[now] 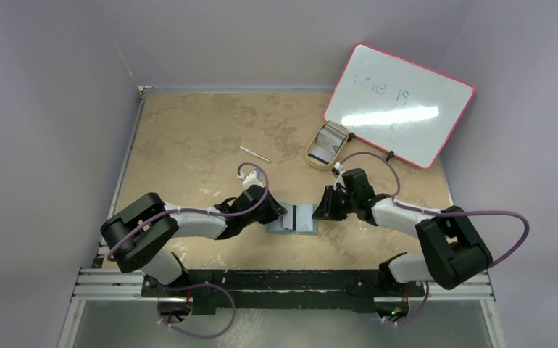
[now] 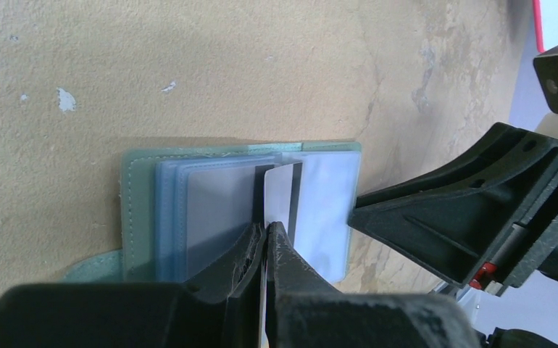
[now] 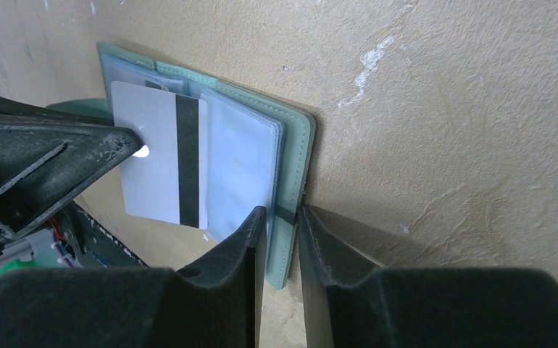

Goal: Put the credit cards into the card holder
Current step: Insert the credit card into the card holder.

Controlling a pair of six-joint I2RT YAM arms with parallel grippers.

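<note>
Both arms bent low, forearms angled inward, meeting near the middle of the near edge. Left gripper (image 1: 277,214) points right, fingers pinched tight on a card (image 2: 279,190). Right gripper (image 1: 321,210) points left, fingers parted astride the holder's rim.

I work on a worn tan table (image 1: 189,123), scuffed pale in patches, with plain lilac-grey walls (image 1: 44,109) close on three sides and a metal rail (image 1: 109,284) along its near edge.
</note>
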